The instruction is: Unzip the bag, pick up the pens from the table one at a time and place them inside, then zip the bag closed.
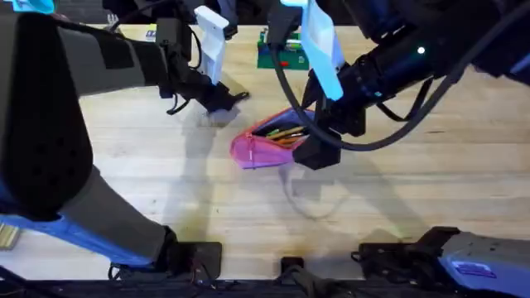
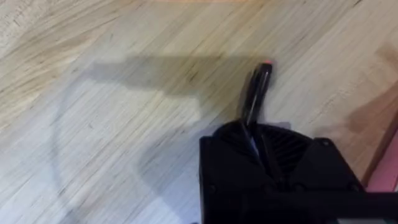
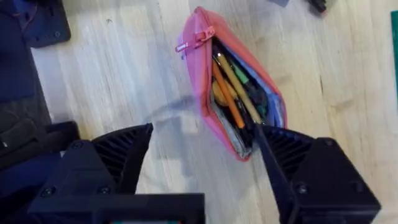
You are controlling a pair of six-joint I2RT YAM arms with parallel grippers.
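Observation:
The pink bag (image 1: pixel 258 147) lies unzipped in the middle of the table (image 1: pixel 124 182), its mouth gaping. Inside the bag (image 3: pixel 208 93) lie several pens, among them an orange one (image 3: pixel 225 93) and a tan one (image 3: pixel 239 87). My left gripper (image 1: pixel 225 98) is behind and left of the bag, shut on a black pen (image 2: pixel 257 93) with a reddish tip that sticks out past the fingers over the wood. My right gripper (image 3: pixel 202 130) is open over the bag's right end, well above it and not touching it.
A green board (image 1: pixel 277 54) sits at the table's far edge behind the bag. Bare wood stretches left and in front of the bag. The arms' bases stand along the near edge.

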